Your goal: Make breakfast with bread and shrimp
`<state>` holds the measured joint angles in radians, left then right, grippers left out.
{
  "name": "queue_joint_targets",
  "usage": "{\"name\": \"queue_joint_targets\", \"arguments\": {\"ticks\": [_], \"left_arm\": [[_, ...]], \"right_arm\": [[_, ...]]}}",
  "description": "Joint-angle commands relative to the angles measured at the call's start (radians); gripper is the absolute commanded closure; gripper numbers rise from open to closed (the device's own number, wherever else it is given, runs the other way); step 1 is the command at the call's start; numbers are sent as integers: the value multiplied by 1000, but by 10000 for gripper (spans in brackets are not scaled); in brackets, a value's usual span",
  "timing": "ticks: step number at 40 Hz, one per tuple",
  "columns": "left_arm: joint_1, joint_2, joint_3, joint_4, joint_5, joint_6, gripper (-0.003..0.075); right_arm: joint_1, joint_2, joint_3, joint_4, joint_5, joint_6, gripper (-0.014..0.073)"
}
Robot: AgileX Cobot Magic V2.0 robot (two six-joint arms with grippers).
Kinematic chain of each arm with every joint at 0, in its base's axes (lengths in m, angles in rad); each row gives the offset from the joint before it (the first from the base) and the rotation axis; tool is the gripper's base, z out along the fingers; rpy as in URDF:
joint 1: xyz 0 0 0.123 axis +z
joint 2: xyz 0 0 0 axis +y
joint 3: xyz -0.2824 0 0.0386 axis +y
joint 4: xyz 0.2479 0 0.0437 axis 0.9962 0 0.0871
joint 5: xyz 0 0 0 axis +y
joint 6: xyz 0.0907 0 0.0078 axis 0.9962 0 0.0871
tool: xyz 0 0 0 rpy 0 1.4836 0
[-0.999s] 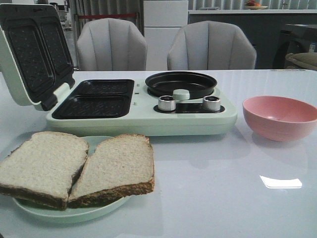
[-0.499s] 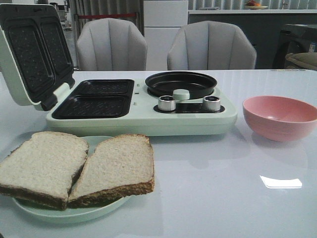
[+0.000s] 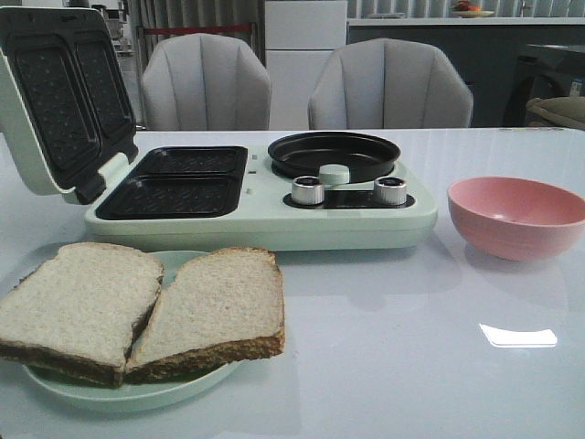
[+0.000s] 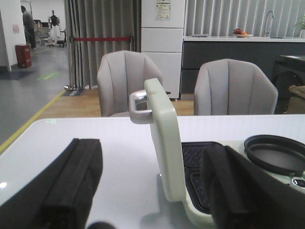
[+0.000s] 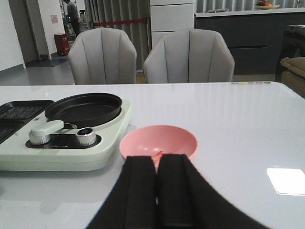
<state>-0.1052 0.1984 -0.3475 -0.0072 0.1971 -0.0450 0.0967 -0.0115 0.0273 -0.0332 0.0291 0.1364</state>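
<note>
Holding both arms back off the table (image 3: 384, 366): my left gripper (image 4: 147, 191) has its fingers spread wide apart, nothing between them; my right gripper (image 5: 157, 191) has its fingers closed on the shrimp. Bread (image 3: 146, 306): two slices side by side on a pale green plate (image 3: 137, 393), just before the open sandwich maker (image 3: 256, 197). Shrimp (image 5: 157, 154): a pink bit held in my right fingertips, barely visible against the pink bowl (image 5: 143, 143).

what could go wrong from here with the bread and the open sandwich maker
The right bread slice overhangs the plate rim, so a clumsy pinch might drag it onto the table. The raised lid stands close before the left hand; reaching for the grill wells may knock it.
</note>
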Motion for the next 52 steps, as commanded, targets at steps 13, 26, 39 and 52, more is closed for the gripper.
{"name": "queue_joint_targets", "arguments": {"ticks": [13,26,39,52], "left_arm": [[-195,137,-36,219,141,151,164],[-532,369,-36,541,295,151,166],[-740,725,-36,822,373,151,167],[-747,1010,-96,1053,361,139,167]], "right_arm": [[-4,-18,-4,2,-92,-6,456],[-4,-18,-4,2,-92,-6,456],[-4,-18,-4,2,-92,-6,456],[-4,-18,-4,2,-92,-6,456]]}}
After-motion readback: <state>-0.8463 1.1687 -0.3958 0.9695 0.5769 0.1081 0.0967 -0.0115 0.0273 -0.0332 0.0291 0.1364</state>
